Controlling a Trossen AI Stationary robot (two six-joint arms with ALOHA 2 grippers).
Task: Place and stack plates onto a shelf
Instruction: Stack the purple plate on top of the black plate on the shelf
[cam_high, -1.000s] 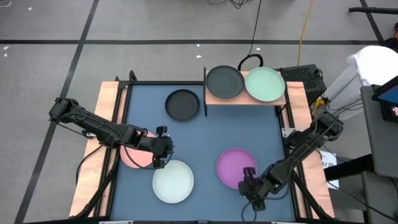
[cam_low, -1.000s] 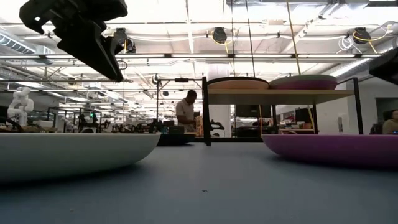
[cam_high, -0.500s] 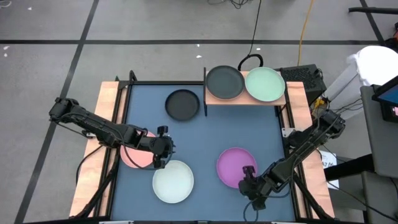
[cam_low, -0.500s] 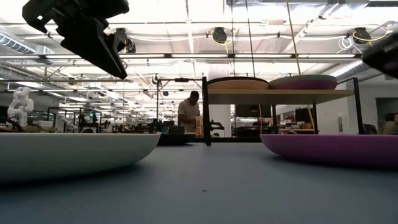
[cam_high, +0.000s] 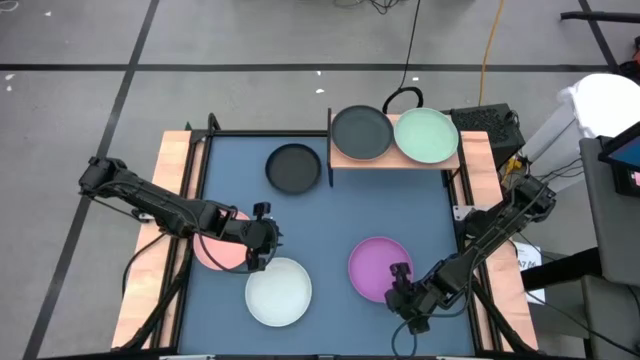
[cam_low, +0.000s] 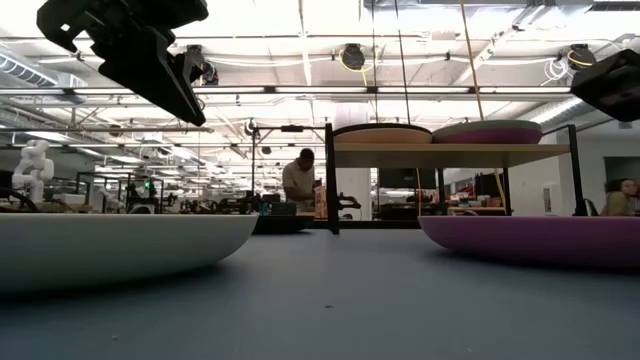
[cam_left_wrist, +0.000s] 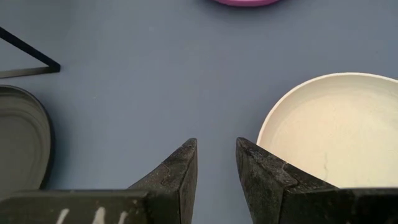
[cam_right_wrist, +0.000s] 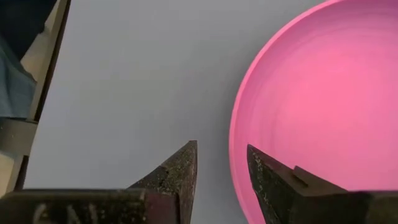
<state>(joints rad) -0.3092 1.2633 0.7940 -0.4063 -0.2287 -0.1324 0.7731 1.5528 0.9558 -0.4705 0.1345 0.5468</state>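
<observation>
Left claw hovers parted between pink plate and whitish plate; right claw parted beside purple plate.

No readable text, label, brand, number or sign anywhere in these views, except a white label reading "A7" at the right of the table.

**Eight plates on view, four on the shelf**

The small light-wood shelf stands at the table's far edge, bearing two stacks, topped by a round dark grey plate and a pale green plate side by side, just touching. A second dark grey plate lies flat just left of the shelf. Nearer the front lie a pink plate, a whitish plate and a purple plate, all upright.
</observation>
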